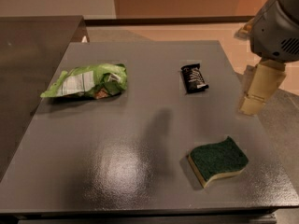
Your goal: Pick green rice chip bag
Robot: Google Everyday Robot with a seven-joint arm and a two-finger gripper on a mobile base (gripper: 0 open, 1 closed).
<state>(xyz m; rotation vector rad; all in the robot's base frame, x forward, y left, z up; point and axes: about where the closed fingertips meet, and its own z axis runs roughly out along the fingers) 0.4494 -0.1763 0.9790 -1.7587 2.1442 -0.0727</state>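
We saw the grey tabletop [117, 171] carrying three things, all well apart from one another. The green rice chip bag [88, 81] lay flat near the left edge, in the far half of the tabletop. Its crumpled light green foil stretched roughly left to right, with the white printed panel towards its left end. Nothing touched it.

Across from it, nearer the far right corner, a small black wrapper [194, 77] lay flat, its long side running roughly from the far edge towards the near one. A dark green sponge [217, 161] with a yellow underside rested close to the near right corner, green face up, its outline wavy.

The hand [254, 94] hung beyond the right edge of the tabletop, about level with the black wrapper and far from the bag. Its pale beige part pointed downwards under the bulky grey arm housing [278, 27] at the upper right. It held nothing that we could see, and we could not tell whether it was released or clenched.

A soft dark shadow fell on the middle of the tabletop. A darker counter [28, 55] stood beside the left edge.
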